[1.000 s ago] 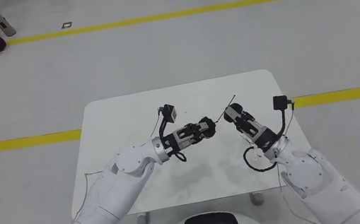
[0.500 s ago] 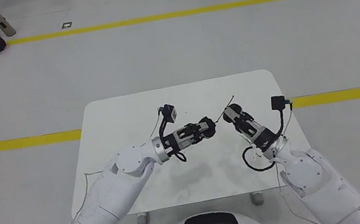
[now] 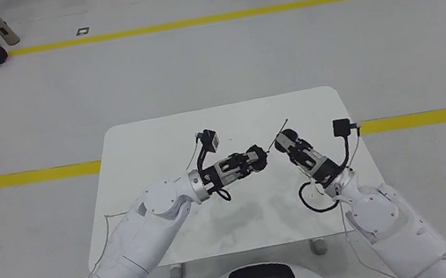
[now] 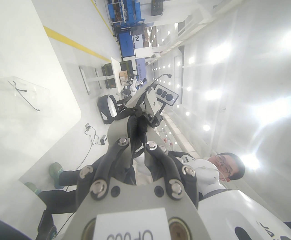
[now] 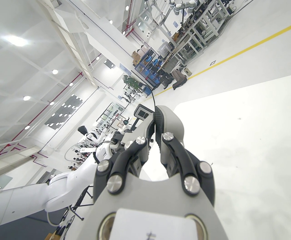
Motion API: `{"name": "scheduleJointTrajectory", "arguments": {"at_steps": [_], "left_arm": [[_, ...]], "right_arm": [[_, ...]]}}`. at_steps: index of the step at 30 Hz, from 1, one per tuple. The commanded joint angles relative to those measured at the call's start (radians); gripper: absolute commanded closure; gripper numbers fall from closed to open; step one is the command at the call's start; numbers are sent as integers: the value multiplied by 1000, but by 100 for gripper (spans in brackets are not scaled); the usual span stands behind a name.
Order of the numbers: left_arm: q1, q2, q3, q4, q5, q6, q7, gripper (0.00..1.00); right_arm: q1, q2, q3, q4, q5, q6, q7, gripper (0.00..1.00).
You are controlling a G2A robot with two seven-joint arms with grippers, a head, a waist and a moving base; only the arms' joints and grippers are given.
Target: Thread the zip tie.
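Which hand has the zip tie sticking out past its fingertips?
The right hand: the black zip tie curves out from its closed grip, unlike the left hand.

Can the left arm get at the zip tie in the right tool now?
Probably yes. The left tool faces the right tool almost tip to tip above the table, nothing between them, and the zip tie sticks out of the right tool. The left tool is shut, so it must open first.

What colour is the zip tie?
The zip tie is black; clearest in right wrist view, in right pincer.
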Motion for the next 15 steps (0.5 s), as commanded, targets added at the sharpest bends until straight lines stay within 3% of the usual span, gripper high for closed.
{"name": "scheduleJointTrajectory", "arguments": {"at_steps": [1,15], "left_arm": [[0,0,0,0,0,0,0,100],[0,0,0,0,0,0,0,100]], "right_arm": [[0,0,-1,-1,-5,0,0,100],[-5,4,8,-1,-38,0,6,100]]}}
